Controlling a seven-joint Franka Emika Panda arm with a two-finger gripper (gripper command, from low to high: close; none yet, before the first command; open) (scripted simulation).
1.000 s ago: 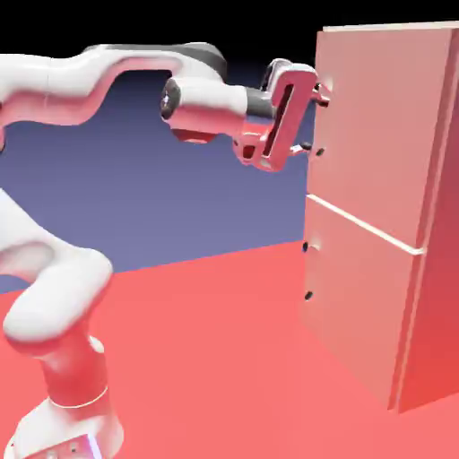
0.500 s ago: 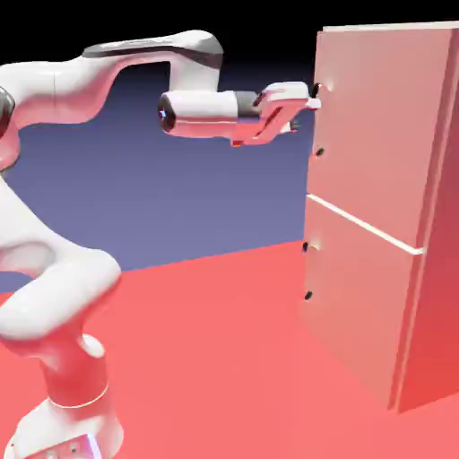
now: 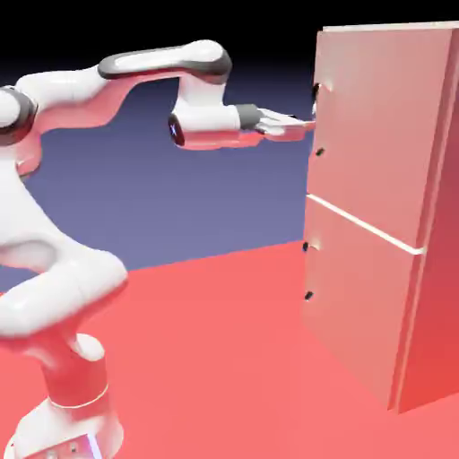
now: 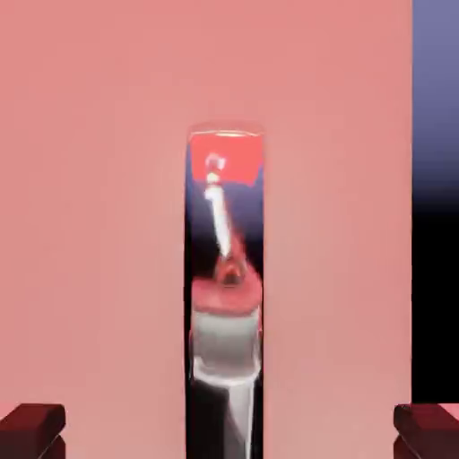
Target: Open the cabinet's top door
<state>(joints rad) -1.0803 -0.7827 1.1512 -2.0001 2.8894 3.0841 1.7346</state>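
Handle (image 4: 225, 296) long axis upright on top door (image 3: 376, 134), wide-spread gripper (image 4: 229, 430) astride

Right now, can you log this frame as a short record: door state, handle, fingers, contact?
top door: appears shut, flush with the cabinet front
lower door: shut
handle: shiny vertical bar, centred in the hand view
fingers: open wide, one tip on each side of the handle
gripper: level, pointing at the top door's handle edge
contact: fingers not closed on the handle; touch cannot be told
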